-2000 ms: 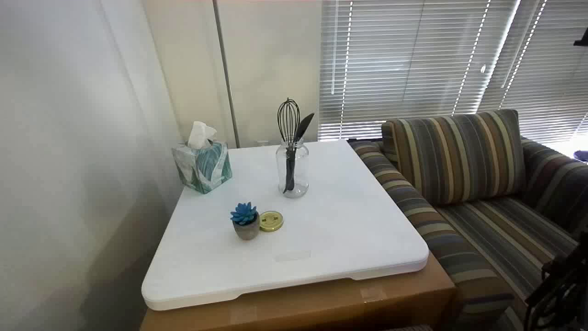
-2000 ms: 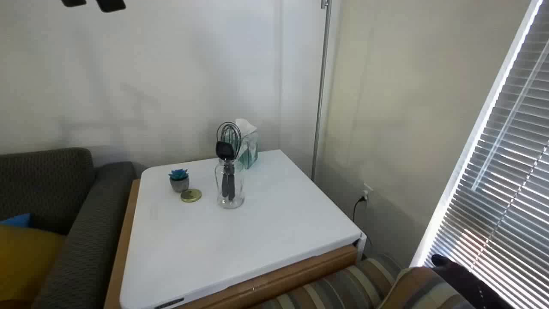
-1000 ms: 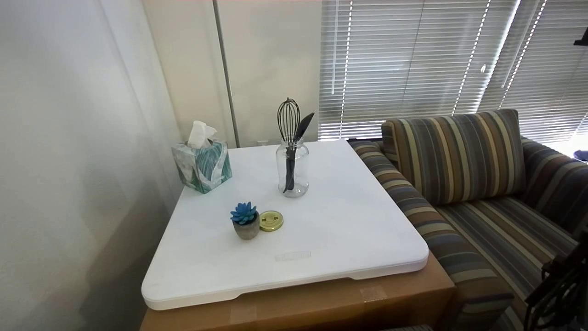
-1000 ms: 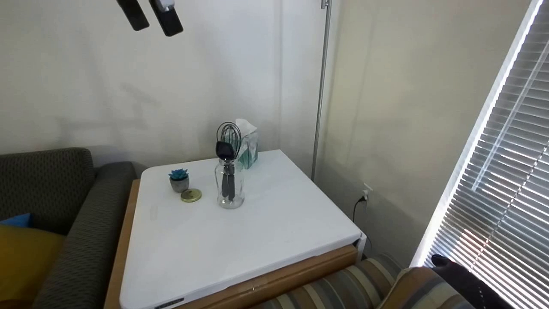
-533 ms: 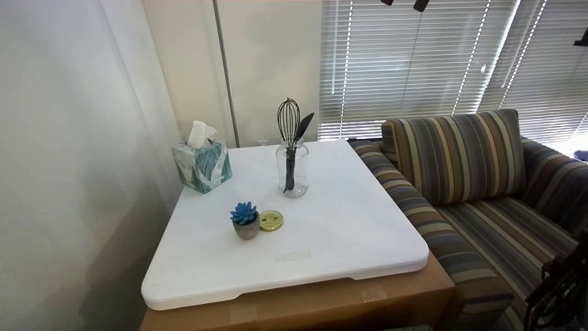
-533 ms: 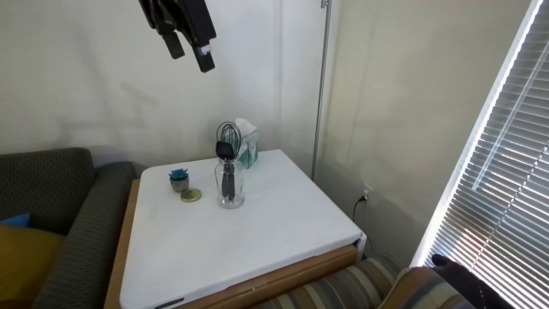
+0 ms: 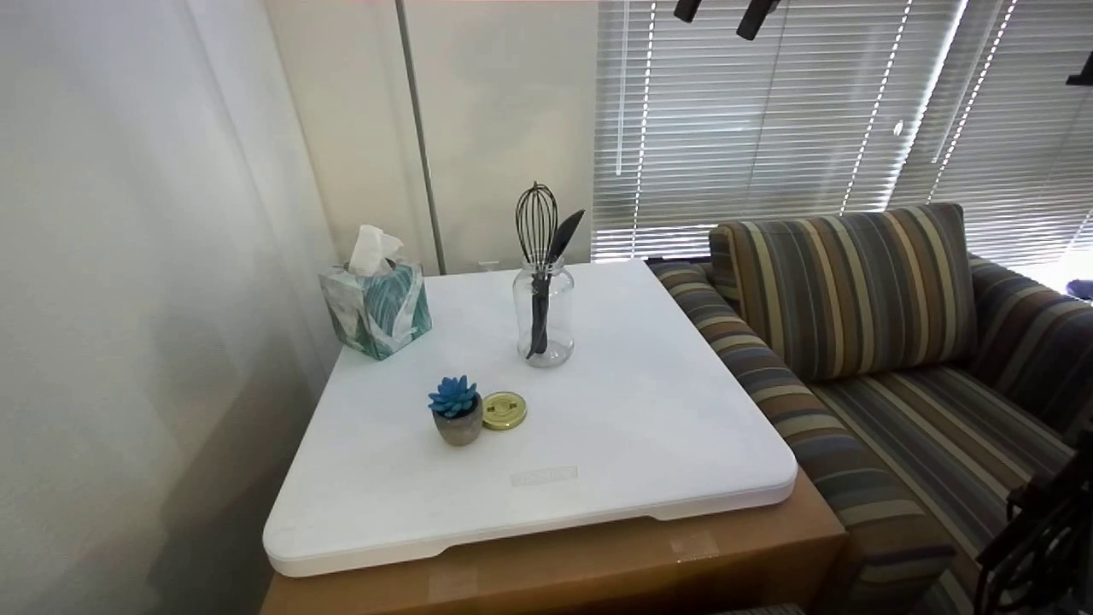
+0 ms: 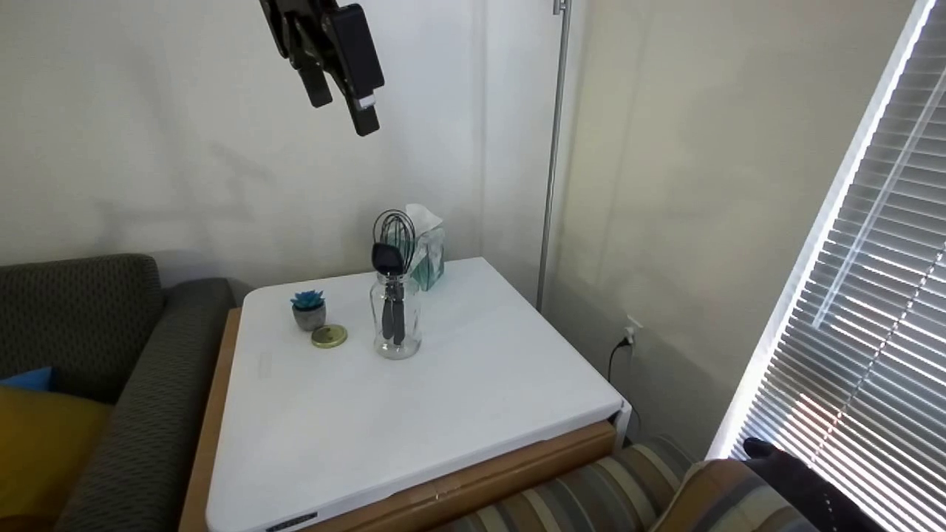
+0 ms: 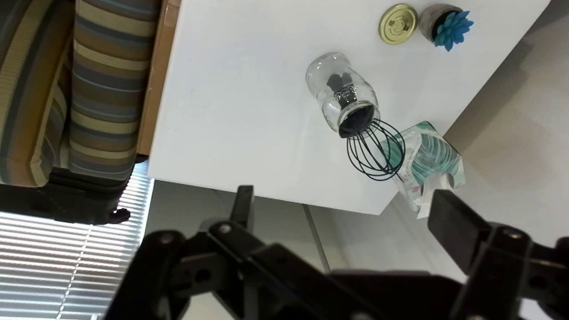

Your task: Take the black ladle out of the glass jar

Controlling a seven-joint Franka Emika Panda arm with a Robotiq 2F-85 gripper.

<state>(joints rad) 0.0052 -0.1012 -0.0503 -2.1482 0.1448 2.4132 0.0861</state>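
Note:
The black ladle (image 7: 566, 234) stands bowl-up in the clear glass jar (image 7: 558, 320), its handle down inside, leaning beside the wire whisk (image 7: 536, 224). In an exterior view the ladle's dark bowl (image 8: 388, 259) faces the camera above the jar (image 8: 397, 347). In the wrist view the ladle bowl (image 9: 358, 121) shows at the jar's mouth, and the jar (image 9: 322, 75) lies beyond the fingertips. My gripper (image 8: 343, 114) is open and empty, well above the jar. Its fingertips show at the top edge of an exterior view (image 7: 719, 19). The wrist view shows the fingers wide apart (image 9: 341, 200).
The jar stands on a white table (image 7: 649, 427). A teal tissue box (image 7: 380, 312) stands at the wall side, behind the whisk in the wrist view. A small blue succulent pot (image 7: 457, 414) and a gold lid (image 7: 505, 411) sit near the jar. A striped armchair (image 7: 845, 290) adjoins the table.
My gripper has come down into both exterior views, moving toward the space above the jar; the motion over the last half second is small. The jar, ladle and whisk have not moved.

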